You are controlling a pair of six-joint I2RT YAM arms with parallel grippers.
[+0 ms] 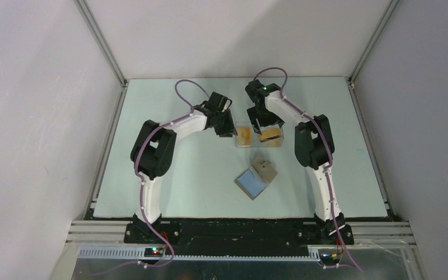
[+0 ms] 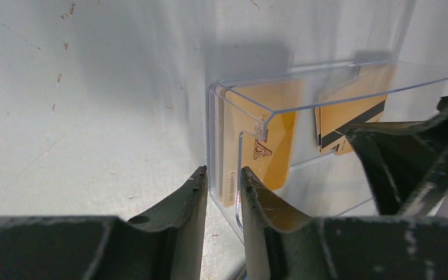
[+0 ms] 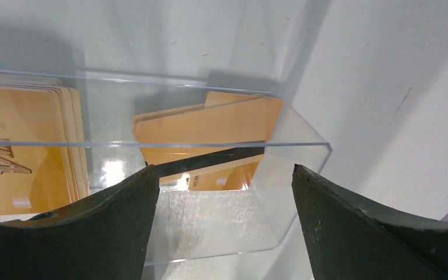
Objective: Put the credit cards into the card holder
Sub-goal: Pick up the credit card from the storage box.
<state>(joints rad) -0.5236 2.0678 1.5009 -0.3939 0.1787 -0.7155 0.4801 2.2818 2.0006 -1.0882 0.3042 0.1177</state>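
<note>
Orange-gold credit cards stand in a clear plastic box [image 1: 259, 140] at the table's middle: one stack [image 1: 244, 136] at its left end, others [image 1: 271, 135] at its right. The grey-taupe card holder [image 1: 257, 175] lies open nearer the arms, apart from both grippers. My left gripper [image 1: 228, 129] is closed narrowly over the box's left end wall [image 2: 213, 146] and the card stack [image 2: 274, 134] behind it. My right gripper [image 1: 266, 124] is open wide over the box's right half; dark-striped cards [image 3: 210, 125] lean just ahead of its fingers [image 3: 122, 210].
The box's clear rim [image 3: 151, 143] crosses between my right fingers and the cards. The right gripper's dark body [image 2: 408, 163] shows beside the box in the left wrist view. Cage posts and walls frame the pale table [image 1: 169, 175].
</note>
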